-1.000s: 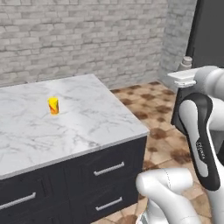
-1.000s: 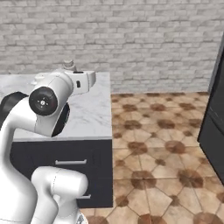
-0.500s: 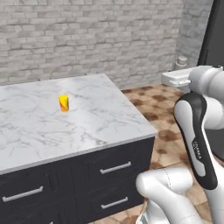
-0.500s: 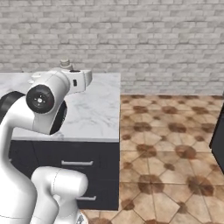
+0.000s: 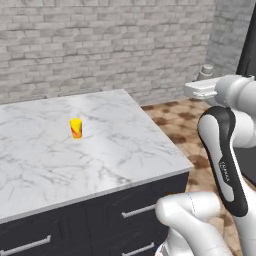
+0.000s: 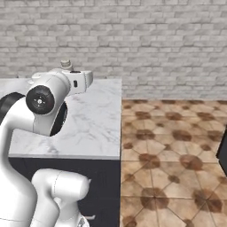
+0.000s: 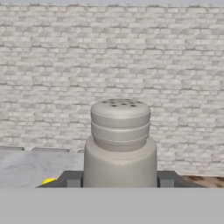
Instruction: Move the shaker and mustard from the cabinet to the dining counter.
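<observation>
Grey shaker (image 7: 120,146): standing upright between the two dark fingers (image 7: 72,179), rising well above them, perforated rounded top showing in the hand view.
Fingers: pinching the shaker at its lower body, one pressing on each side.
Gripper (image 7: 119,179): holding the shaker level, pointing toward the brick wall (image 7: 175,65).
Shaker in the left base view (image 5: 206,72): poking up just above the white hand, off the counter's right edge and above the tiled floor (image 5: 175,120).
Shaker in the right base view (image 6: 66,64): peeking over the white arm, in front of the brick wall.
Marble counter (image 5: 115,145): lying below and to the left of the fingers, white with grey veins, on a dark base with drawers.
Small yellow cylinder (image 5: 76,128): standing on the marble well apart from the fingers, to their left, carrying a red mark.
</observation>
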